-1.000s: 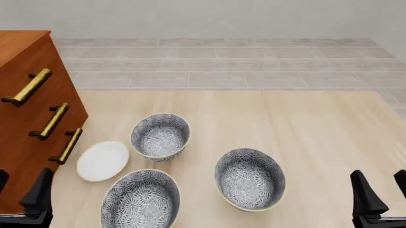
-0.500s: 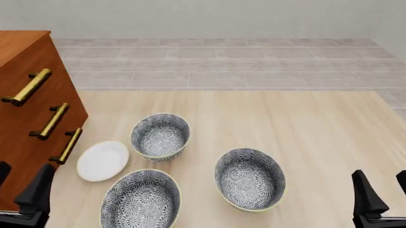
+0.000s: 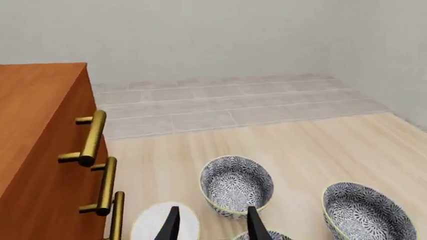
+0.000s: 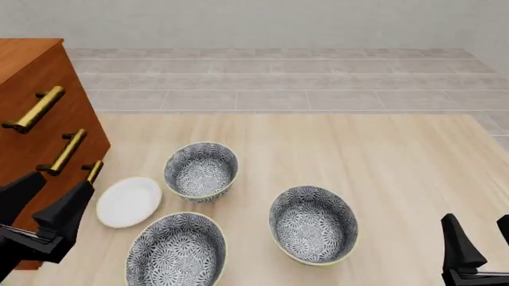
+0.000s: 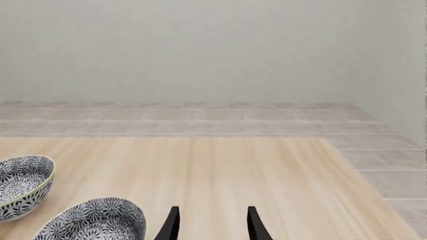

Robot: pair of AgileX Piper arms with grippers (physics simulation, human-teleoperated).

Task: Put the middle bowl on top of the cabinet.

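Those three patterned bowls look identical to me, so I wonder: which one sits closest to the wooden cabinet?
The near-left bowl, just in front of the white plate, is closest to the cabinet. The other two sit farther from the camera.

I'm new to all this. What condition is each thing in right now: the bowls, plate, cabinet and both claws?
Middle bowl: upright, empty, on the table.
Near-left bowl: upright, empty.
Right bowl: upright, empty.
White plate: flat, empty.
Cabinet: drawers closed, nothing visible on top.
Left gripper: open, holding nothing.
Right gripper: open, holding nothing.

Front high, looking down, wrists low — all share bowls (image 4: 201,170)
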